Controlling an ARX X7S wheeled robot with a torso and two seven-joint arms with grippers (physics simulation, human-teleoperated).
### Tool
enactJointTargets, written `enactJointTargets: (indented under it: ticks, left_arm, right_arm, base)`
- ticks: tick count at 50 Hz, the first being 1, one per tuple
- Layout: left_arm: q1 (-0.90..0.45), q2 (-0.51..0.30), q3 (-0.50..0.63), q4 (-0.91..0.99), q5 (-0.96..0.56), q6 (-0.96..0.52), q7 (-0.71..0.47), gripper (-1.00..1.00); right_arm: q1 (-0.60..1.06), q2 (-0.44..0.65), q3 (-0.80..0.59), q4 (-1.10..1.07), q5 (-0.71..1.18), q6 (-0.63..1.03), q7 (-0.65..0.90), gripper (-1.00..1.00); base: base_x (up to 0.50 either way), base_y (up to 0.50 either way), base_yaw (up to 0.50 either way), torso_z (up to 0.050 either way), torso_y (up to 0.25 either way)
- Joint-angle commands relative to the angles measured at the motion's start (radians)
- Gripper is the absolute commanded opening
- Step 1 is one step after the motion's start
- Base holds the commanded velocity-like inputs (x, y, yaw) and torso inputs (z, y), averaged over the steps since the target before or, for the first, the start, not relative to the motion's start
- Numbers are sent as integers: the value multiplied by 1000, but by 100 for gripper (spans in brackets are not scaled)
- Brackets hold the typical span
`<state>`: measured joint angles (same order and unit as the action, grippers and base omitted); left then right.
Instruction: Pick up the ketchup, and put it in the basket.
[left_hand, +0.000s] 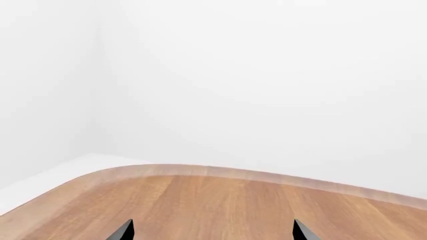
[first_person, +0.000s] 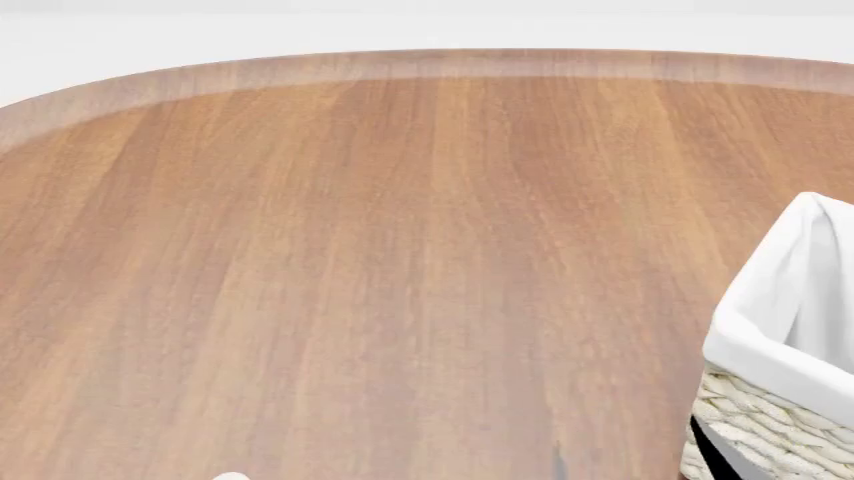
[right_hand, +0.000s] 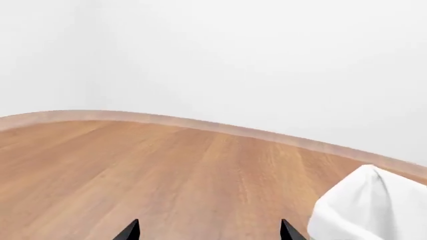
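Both grippers spread open over the wooden table, nothing held.

I see the basket (first_person: 781, 375) at the table's (first_person: 374, 250) right edge from the head camera, its white liner beside my right gripper (right_hand: 208, 231). My left gripper (left_hand: 212, 231) faces bare wood. I can't find the ketchup in any view.

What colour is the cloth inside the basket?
White, over cream woven wicker; the basket shows best in the head view.

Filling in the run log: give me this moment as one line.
ketchup: not in view | basket: table's right edge | left pincer: open, empty | right pincer: open, empty, beside basket
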<state>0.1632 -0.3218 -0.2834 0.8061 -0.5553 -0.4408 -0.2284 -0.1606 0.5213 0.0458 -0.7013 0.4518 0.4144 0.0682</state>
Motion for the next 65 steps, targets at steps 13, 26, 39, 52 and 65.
enactJointTargets:
  ticks: [13,26,39,52,65]
  left_arm:
    - [4,-12,-9,-7,-14,9,-3,100]
    - [11,-16,-1,-10,-10,16,-4,100]
    - [15,-22,-9,-3,-22,17,-11,100]
    - [20,-22,2,-7,-17,26,-11,100]
    - [34,-22,4,-3,-14,40,-10,100]
  right_arm:
    - [-5,144,11,-23,94,65,-136,100]
    - [-14,184,-82,-41,66,51,-220,100]
    - [-5,215,-190,-70,-3,58,-264,100]
    - [-4,237,-249,-82,-30,48,-307,100]
    - [86,202,-286,-55,-5,95,-319,100]
  base:
    - [0,0,0,0,0]
    - [0,0,0,0,0]
    - [0,0,0,0,0]
    - [0,0,0,0,0]
    - [0,0,0,0,0]
